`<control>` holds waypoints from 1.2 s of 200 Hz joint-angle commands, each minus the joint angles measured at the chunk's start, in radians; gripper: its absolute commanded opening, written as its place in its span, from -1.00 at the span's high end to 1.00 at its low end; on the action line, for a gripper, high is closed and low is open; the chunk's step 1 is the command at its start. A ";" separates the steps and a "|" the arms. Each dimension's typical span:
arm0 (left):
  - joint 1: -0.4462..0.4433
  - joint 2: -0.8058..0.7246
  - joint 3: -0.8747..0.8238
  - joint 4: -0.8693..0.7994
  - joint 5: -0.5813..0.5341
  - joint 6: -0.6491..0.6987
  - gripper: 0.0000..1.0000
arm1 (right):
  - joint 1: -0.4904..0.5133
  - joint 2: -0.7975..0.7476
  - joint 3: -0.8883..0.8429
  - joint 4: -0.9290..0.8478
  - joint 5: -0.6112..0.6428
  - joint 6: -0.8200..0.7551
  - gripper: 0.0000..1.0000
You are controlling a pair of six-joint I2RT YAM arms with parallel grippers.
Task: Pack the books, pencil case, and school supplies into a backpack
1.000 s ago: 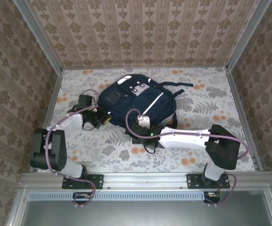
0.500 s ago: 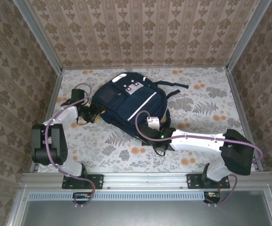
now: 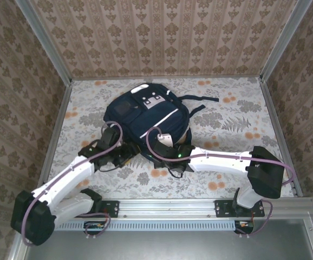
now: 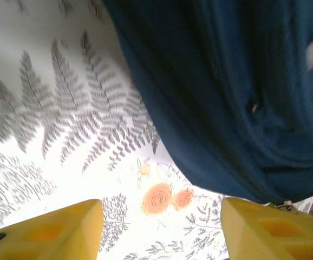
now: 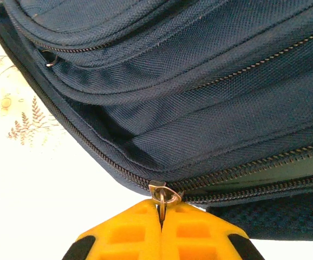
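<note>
The navy backpack lies flat at the middle of the table, its white stripe and patches facing up. My right gripper is shut on the metal zipper pull at the backpack's near edge, where the zipper is partly apart. In the top view the right gripper sits against that near edge. My left gripper is open, with bare cloth between its yellow fingers, just off the backpack's lower left side. From above, the left gripper is beside the bag. The books, pencil case and school supplies are hidden.
The floral tablecloth covers the table. The backpack's dark straps trail to the right. Wallpapered walls and metal posts close in the left, back and right sides.
My left gripper has opened, and its arm swung from the backpack's left side to its near-left edge. The backpack turned and shifted a little. The right gripper stayed shut on the zipper pull.
</note>
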 commanded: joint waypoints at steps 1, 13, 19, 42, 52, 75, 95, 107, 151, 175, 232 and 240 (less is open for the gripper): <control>-0.056 -0.013 -0.028 0.144 -0.111 -0.160 -0.35 | 0.014 -0.005 0.039 0.066 -0.030 -0.023 1.00; -0.074 0.017 -0.023 0.204 -0.111 -0.170 -0.36 | 0.017 -0.006 0.037 0.080 -0.044 -0.025 1.00; -0.083 0.035 -0.014 0.221 -0.115 -0.174 -0.36 | 0.019 -0.005 0.037 0.090 -0.053 -0.027 1.00; -0.128 0.108 0.030 0.255 -0.152 -0.176 -0.36 | 0.030 0.004 0.049 0.110 -0.075 -0.039 1.00; -0.142 0.136 0.039 0.277 -0.166 -0.177 -0.31 | 0.035 0.009 0.059 0.108 -0.080 -0.044 1.00; -0.157 0.199 0.054 0.307 -0.170 -0.184 0.34 | 0.044 0.003 0.066 0.102 -0.080 -0.048 1.00; -0.155 0.206 0.081 0.205 -0.203 -0.181 1.00 | 0.044 -0.021 0.052 0.080 -0.054 -0.050 1.00; -0.140 0.186 0.102 0.109 -0.235 -0.167 1.00 | 0.043 -0.042 0.037 0.056 -0.033 -0.056 1.00; 0.064 0.062 0.097 -0.102 -0.181 -0.067 1.00 | -0.014 -0.179 -0.089 -0.005 0.024 -0.057 1.00; 0.199 0.004 0.079 -0.149 -0.139 0.005 1.00 | -0.078 -0.255 -0.156 -0.017 0.022 -0.073 1.00; 0.526 0.093 0.128 -0.184 0.035 0.263 1.00 | -0.185 -0.219 -0.140 0.009 -0.046 -0.184 1.00; 0.559 0.131 0.156 -0.193 0.065 0.303 1.00 | -0.186 -0.203 -0.119 0.015 -0.066 -0.194 1.00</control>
